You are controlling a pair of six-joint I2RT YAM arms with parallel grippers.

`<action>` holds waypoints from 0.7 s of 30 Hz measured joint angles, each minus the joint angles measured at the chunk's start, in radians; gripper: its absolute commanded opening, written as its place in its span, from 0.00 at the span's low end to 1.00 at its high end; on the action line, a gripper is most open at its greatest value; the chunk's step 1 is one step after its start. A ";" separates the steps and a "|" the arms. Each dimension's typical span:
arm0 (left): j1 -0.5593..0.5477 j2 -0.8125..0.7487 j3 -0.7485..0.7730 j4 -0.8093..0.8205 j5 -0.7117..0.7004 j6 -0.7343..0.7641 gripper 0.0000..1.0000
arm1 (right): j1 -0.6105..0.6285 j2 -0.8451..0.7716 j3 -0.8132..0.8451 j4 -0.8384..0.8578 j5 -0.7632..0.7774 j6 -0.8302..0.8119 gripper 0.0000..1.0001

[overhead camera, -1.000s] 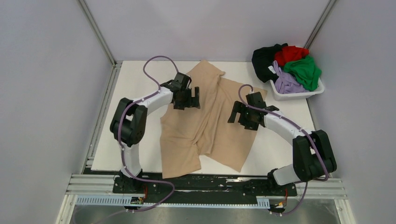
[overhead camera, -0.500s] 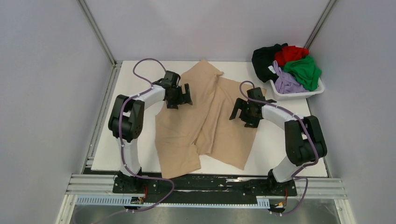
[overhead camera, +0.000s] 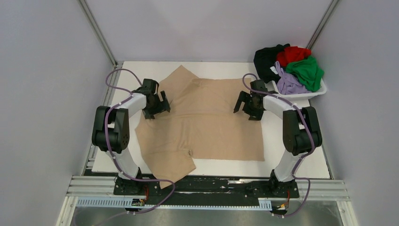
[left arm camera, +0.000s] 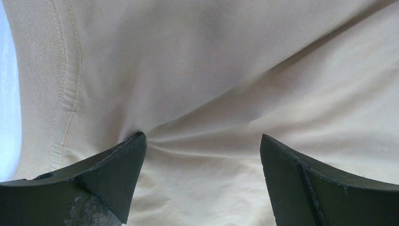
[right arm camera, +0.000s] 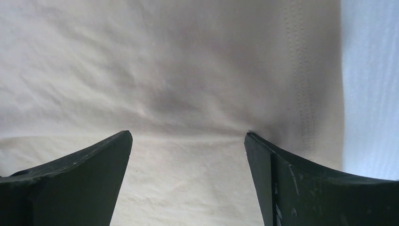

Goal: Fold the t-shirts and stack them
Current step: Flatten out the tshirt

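The tan shirt [overhead camera: 207, 122] lies spread flat in the middle of the table [overhead camera: 263, 149]. The left gripper [overhead camera: 157, 104] rests on its edge at 10 o'clock, the right gripper [overhead camera: 248, 107] at 2 o'clock. Both are released, with jaws wide and tips pressing the cloth, grasping nothing. The other shirts [overhead camera: 301, 70] are heaped in the basket [overhead camera: 303, 96] at 1 o'clock.

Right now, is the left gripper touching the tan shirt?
Touching. In the left wrist view, the open left gripper presses one fingertip into the tan shirt; creases fan from it.
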 measured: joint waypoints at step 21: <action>0.003 0.095 0.298 -0.010 0.190 0.060 1.00 | -0.134 0.162 0.214 -0.030 0.067 -0.089 1.00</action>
